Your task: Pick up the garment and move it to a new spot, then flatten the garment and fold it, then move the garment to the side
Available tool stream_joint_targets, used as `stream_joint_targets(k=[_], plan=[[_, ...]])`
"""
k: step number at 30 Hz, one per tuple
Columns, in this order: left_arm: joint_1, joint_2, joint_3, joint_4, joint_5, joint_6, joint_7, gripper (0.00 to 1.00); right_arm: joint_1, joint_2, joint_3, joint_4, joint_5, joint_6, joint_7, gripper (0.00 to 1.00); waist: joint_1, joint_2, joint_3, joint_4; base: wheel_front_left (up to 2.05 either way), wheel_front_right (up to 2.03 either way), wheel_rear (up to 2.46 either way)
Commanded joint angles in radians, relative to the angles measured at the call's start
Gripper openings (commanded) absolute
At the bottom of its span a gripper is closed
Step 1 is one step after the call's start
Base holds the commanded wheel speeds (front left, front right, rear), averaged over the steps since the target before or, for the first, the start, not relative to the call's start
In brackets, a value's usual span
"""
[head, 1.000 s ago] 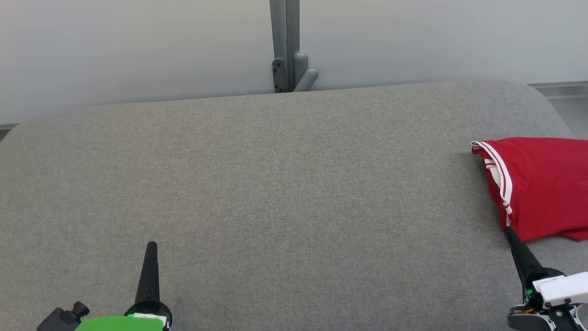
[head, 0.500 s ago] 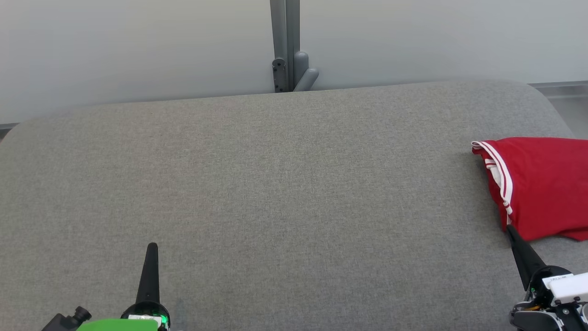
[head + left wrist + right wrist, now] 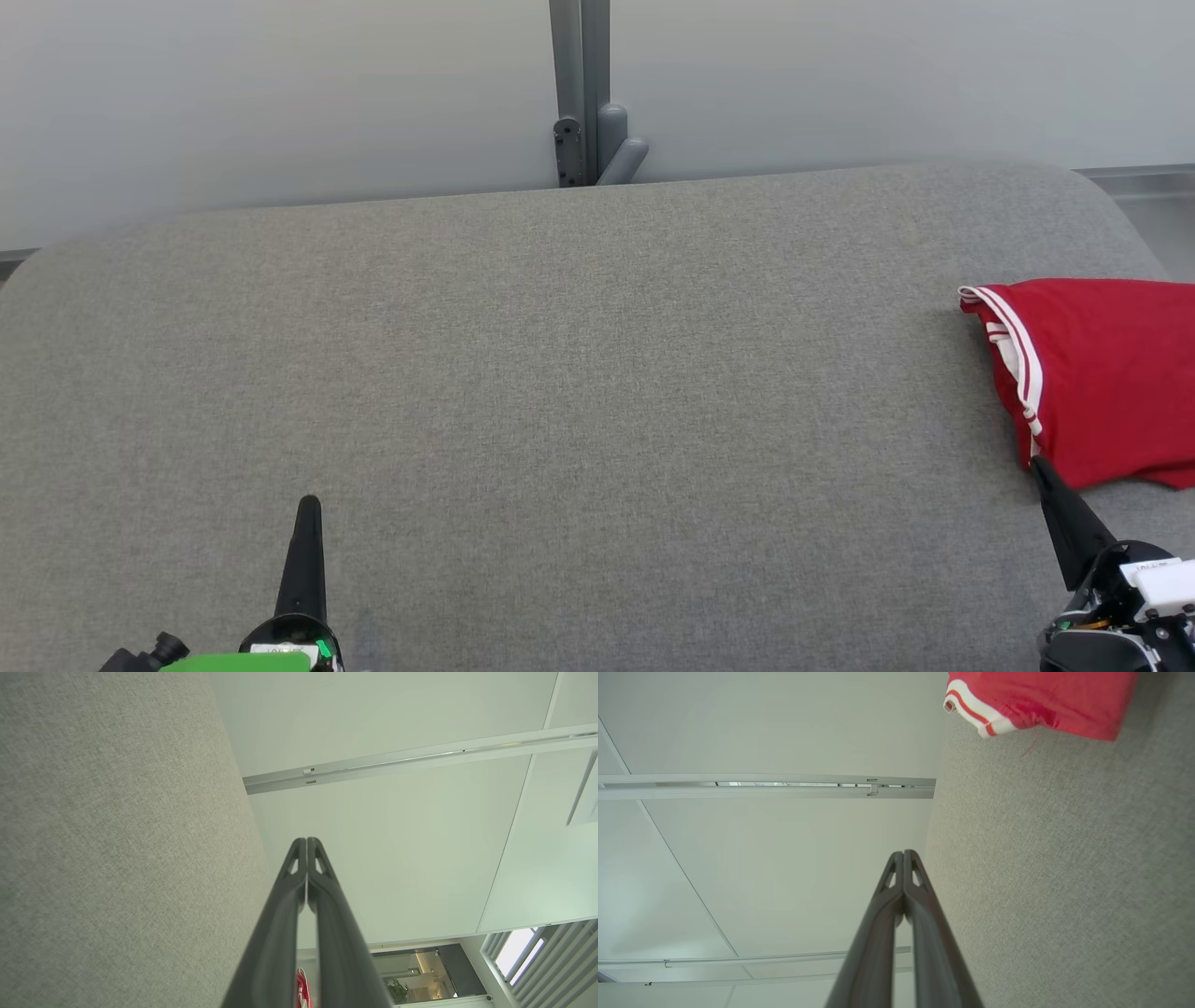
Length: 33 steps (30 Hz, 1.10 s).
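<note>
Red garment (image 3: 1102,373) far right | left tool (image 3: 308,504) together, pointing forward | right tool (image 3: 1038,467) together, tip near garment

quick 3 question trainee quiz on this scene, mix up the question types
1. True or false: the red garment lies at the right side of the grey fabric surface.
2. Multiple choice: the right gripper is A) open, B) shut on the garment, C) shut with nothing between its fingers.
3. Short answer: what colour are the stripes along the garment's edge?

Key: 1 true; 2 C; 3 white.
</note>
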<state>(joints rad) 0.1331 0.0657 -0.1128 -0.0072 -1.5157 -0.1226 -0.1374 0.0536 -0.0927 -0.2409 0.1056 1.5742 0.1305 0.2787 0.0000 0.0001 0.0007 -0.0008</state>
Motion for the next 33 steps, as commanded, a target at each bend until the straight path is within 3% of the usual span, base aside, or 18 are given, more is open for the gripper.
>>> stream_joint_targets(k=[1,13,33], plan=[[0.013,-0.004,0.004,-0.007,-0.029,-0.004,0.003,0.00,-0.015,0.000,-0.007,0.003,0.024,0.000,0.010,0.00,0.0000,-0.0001,0.000,0.000,0.00,0.00,0.00],[0.023,-0.016,0.008,-0.016,-0.098,-0.012,0.007,0.00,-0.019,0.005,-0.025,0.015,0.101,0.000,0.041,0.00,0.0000,-0.0001,0.001,0.001,0.00,0.00,0.00],[0.022,-0.016,0.008,-0.015,-0.095,-0.012,0.008,0.00,-0.021,0.013,-0.036,0.015,0.087,0.000,0.051,0.00,0.0000,-0.0001,0.001,0.001,0.00,0.00,0.00]])
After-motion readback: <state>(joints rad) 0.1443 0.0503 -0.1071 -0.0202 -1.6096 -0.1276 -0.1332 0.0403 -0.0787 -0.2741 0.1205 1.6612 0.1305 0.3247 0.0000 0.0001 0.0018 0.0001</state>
